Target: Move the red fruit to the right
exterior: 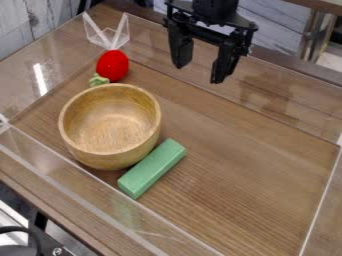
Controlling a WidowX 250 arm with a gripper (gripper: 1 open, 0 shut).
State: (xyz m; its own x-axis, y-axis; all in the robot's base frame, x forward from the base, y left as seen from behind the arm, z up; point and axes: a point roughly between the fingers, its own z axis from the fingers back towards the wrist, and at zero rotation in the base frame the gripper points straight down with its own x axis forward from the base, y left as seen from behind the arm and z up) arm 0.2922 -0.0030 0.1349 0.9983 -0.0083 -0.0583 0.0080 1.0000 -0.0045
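The red fruit (112,65) is a small rounded toy with a light-green leafy cap at its lower left. It lies on the wooden table (247,135) at the back left, just beyond the wooden bowl. My gripper (199,61) hangs above the table at the back centre, to the right of the fruit and clear of it. Its two black fingers (178,50) stand apart and nothing is between them.
A wooden bowl (110,124) sits at the left, empty. A flat green rectangular block (152,167) lies slanted at the bowl's front right. Clear plastic walls (321,195) ring the table. A clear bent plastic piece (104,32) stands behind the fruit.
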